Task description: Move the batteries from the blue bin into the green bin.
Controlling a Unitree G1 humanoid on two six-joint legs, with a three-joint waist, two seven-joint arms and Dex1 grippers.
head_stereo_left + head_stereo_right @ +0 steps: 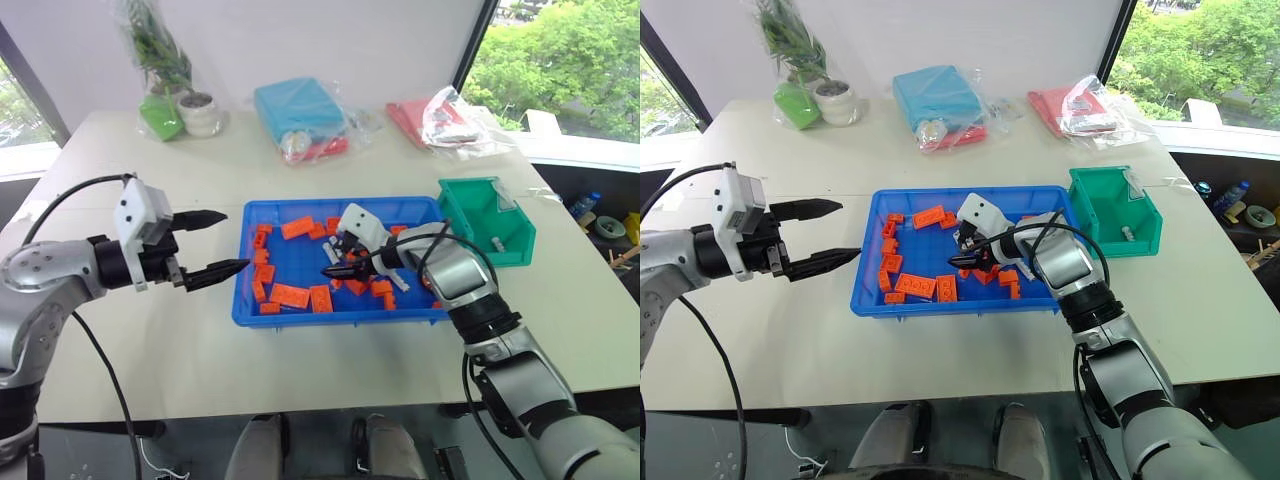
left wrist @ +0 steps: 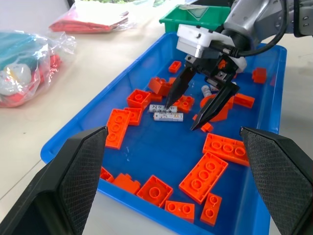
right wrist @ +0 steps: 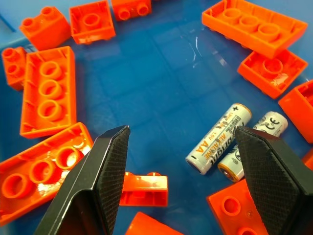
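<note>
The blue bin (image 1: 330,318) sits mid-table, strewn with orange bricks (image 1: 290,295). Two batteries (image 3: 218,138) lie side by side on its floor among the bricks, also seen as batteries (image 2: 167,113) in the left wrist view. A third battery (image 2: 208,90) lies just beyond them. My right gripper (image 2: 182,116) hangs open just above the pair, with one fingertip over them and holding nothing. My left gripper (image 1: 232,240) is open and empty, hovering beside the bin's left rim. The green bin (image 1: 490,220) stands against the blue bin's far right corner, with a small silvery cylinder (image 1: 497,243) inside.
Along the table's far side stand a bagged potted plant (image 1: 198,110), a lime-green bag (image 1: 160,115), a light-blue wrapped packet (image 1: 298,105) and a red wrapped packet (image 1: 440,120). Bare tabletop lies in front of the blue bin and to its left.
</note>
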